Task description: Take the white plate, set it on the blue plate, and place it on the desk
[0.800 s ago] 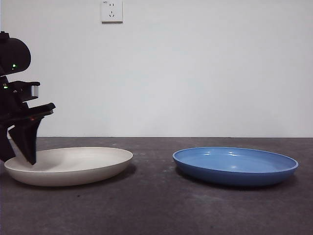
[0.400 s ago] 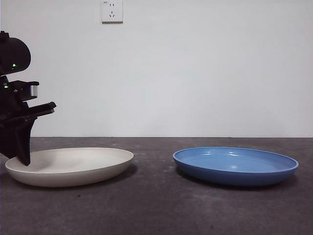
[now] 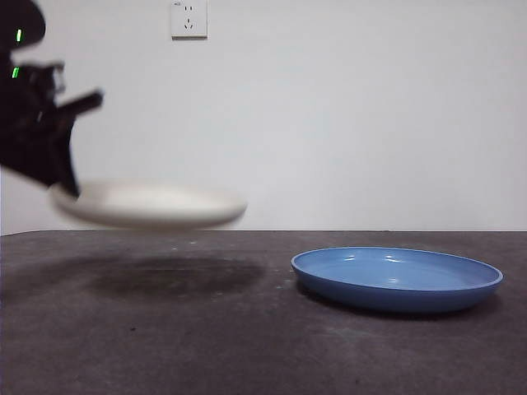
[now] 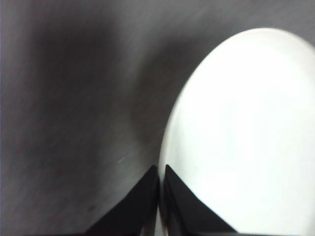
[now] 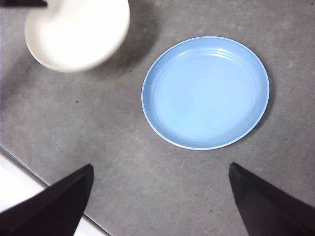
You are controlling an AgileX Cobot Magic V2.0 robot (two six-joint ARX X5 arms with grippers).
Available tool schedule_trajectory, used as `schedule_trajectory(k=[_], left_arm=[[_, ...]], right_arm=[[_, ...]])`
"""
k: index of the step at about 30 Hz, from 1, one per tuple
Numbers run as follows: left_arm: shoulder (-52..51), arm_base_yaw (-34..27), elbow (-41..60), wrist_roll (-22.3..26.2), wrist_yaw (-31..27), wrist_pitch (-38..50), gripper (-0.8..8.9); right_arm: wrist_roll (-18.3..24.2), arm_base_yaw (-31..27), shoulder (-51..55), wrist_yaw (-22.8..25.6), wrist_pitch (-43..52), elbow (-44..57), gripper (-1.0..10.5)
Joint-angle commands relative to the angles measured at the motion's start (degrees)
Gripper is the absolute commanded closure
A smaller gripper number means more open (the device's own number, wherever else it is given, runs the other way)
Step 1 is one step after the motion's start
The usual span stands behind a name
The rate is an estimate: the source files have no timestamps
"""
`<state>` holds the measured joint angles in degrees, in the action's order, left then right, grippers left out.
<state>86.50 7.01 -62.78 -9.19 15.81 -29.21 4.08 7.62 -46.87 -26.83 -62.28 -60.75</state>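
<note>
The white plate (image 3: 148, 204) hangs blurred in the air above the desk (image 3: 247, 346), with its shadow on the surface below. My left gripper (image 3: 62, 177) is shut on its left rim; in the left wrist view the two black jaws (image 4: 160, 196) pinch the edge of the white plate (image 4: 241, 147). To the right, the blue plate (image 3: 396, 277) lies flat on the desk. High above it, my right gripper (image 5: 160, 196) stands open, looking down on the blue plate (image 5: 205, 92) and the lifted white plate (image 5: 76, 32).
A white wall with a socket (image 3: 188, 18) stands behind the desk. A pale edge of the desk (image 5: 19, 189) shows in the right wrist view.
The left gripper closed on the white plate's rim and lifted it off the desk, moving it up and slightly right. The blue plate stayed where it was.
</note>
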Motion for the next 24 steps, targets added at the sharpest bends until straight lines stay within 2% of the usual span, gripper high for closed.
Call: schedule_trajectory(k=[1,6,11,19,24], left_arm=[[-0.7,2.8,-2.6,-2.3,0.7,0.5,7.99],[-0.3,9.4,-7.0,-4.5,0.3,1.7,7.99],[2.5,15.8,-11.3,-6.4,-2.8,3.5,7.99],[13.4,23.1,-20.9,-7.0,-3.5,3.2,7.99],[20.6,26.0,-25.8,-7.0,-4.4,3.1,7.99]], right_arm=[[-0.5,0.2,-0.2,0.1,0.5,-1.0,5.1],[-0.9,0.2,-0.1,0.1,0.5,-1.0,5.1],[-2.2,0.2,0.4,0.3,1.0,-1.0,5.1],[-3.9,0.1,4.5,3.0,1.3,-1.5,5.1],[-5.2,0.1,7.2,3.1,1.3,-2.3,5.1]])
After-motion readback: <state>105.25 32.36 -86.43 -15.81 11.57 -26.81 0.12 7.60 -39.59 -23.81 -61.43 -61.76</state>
